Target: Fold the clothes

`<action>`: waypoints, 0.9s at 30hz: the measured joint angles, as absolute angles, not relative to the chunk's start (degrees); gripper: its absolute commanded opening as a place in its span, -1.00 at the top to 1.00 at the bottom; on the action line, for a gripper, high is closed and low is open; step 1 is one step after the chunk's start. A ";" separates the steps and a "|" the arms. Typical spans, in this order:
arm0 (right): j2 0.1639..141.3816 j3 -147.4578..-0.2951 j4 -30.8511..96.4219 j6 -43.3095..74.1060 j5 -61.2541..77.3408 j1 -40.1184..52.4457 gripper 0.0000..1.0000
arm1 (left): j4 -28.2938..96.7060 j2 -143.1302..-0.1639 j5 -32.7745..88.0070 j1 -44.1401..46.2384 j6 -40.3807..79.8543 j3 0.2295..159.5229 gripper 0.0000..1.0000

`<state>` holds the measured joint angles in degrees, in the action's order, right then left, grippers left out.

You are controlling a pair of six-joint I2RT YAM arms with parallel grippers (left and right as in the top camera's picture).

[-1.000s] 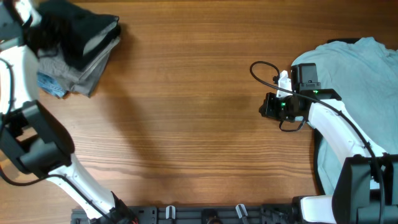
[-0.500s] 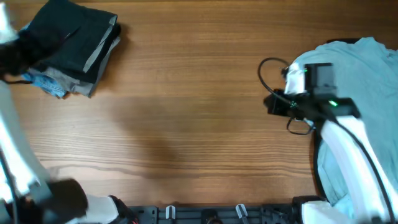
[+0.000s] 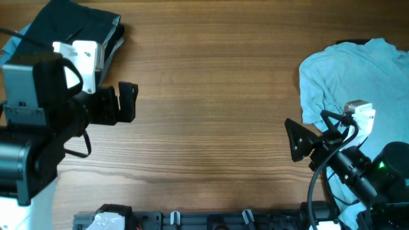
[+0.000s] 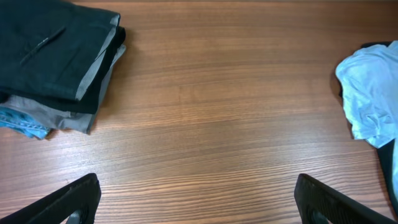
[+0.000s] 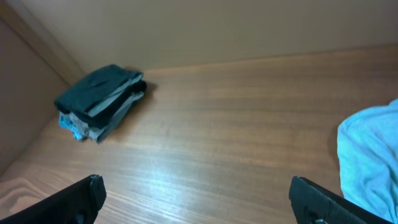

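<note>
Both jaws hang wide and empty, so swing your right gripper (image 5: 196, 183) toward the pale blue-grey T-shirt (image 5: 368, 155) crumpled just off its right side and pinch a single hem layer (no bin or basket in view), with the folded stack (image 4: 56, 53) lying ahead-left of your left gripper (image 4: 197, 186).

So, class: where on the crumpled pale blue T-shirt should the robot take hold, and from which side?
Probably its rumpled left border, where the pale blue crumpled T-shirt offers loose folds to pinch. Come from the bare side of the wooden table with the open right gripper, which is nearest; the shirt's right part runs out of view.
</note>
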<state>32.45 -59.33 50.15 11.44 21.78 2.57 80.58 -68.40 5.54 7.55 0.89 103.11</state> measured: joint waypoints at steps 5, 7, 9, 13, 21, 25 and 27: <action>32.45 -59.33 51.77 12.10 21.76 2.57 -0.99 | 80.60 -68.73 5.34 7.55 1.21 103.11 -1.00; 32.45 -59.33 51.88 14.02 21.76 2.57 -0.99 | 80.60 -68.73 5.34 7.55 1.21 103.11 -1.00; 32.45 -59.33 53.74 15.86 21.56 2.57 -0.99 | 80.60 -68.73 5.34 7.55 1.21 103.11 -1.00; 32.45 -59.33 57.41 16.91 17.34 2.57 -0.99 | 80.60 -68.73 5.30 7.55 1.21 103.11 -1.00; 26.63 -50.65 32.56 3.25 14.13 3.33 -0.99 | 80.60 -68.73 4.95 7.55 1.21 103.11 -1.00; 14.98 -36.97 21.78 1.43 14.13 3.40 -1.00 | 80.53 -68.69 4.93 7.55 1.21 103.11 -1.00; 7.97 -28.82 20.03 1.13 14.24 3.40 -0.99 | 80.60 -68.69 4.93 7.55 1.21 103.09 -1.00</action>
